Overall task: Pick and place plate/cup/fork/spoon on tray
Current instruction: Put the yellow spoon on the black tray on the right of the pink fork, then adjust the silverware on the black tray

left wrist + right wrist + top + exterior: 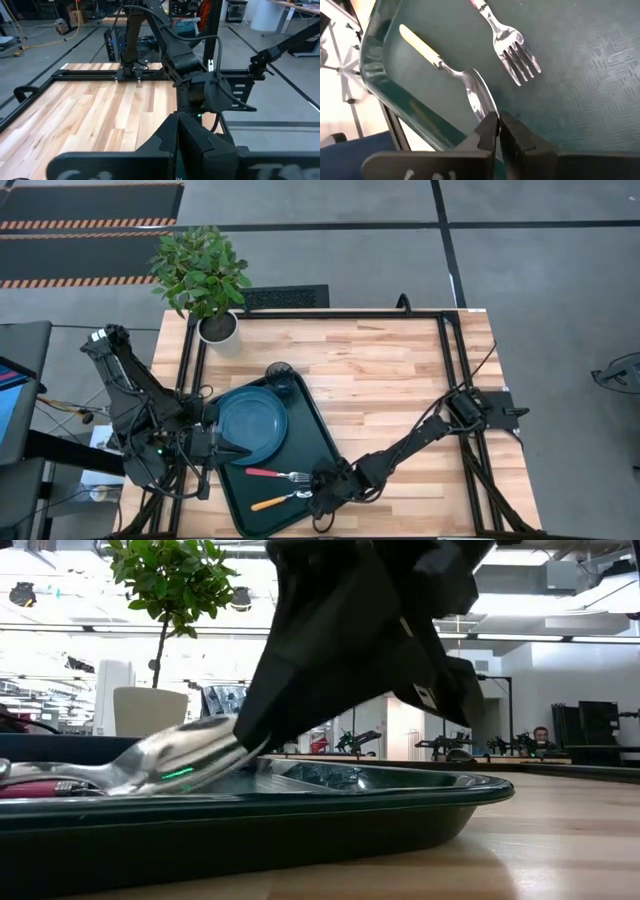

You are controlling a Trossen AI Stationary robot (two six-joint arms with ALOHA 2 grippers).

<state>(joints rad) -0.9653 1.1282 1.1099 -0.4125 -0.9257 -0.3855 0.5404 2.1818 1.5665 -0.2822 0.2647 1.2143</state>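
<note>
Right at the near edge of the tray (318,442), your right gripper (322,492) sits over the metal bowl of the spoon (280,500). In the right wrist view its fingertips stand almost together at the bowl's tip, with only a thin gap showing, and you cannot tell from that whether they pinch the metal or have just let go. Treat the spoon as not lying flat on the tray floor either way; the low view shows its bowl tipped up at the fingertips.

You are dealing with a light, stiff thing: a slick metal bowl that will slide between the pads, and an orange plastic handle that gives a surer hold. If you must lift it again, I would take it at the neck or the handle, not the bowl. Its long axis runs along the tray's near edge, bowl toward the right gripper, handle pointing away toward the tray's left side.

Just beyond it on the tray lies the fork (277,474), near the spoon and roughly parallel, tines toward the same end as the spoon's bowl. Farther in, the plate (252,420) fills the tray's far half, and the cup (281,373) stands at the tray's far corner.

Your left gripper (178,131) waits clenched and empty beside the tray's left edge, above the bench (400,370).
</note>
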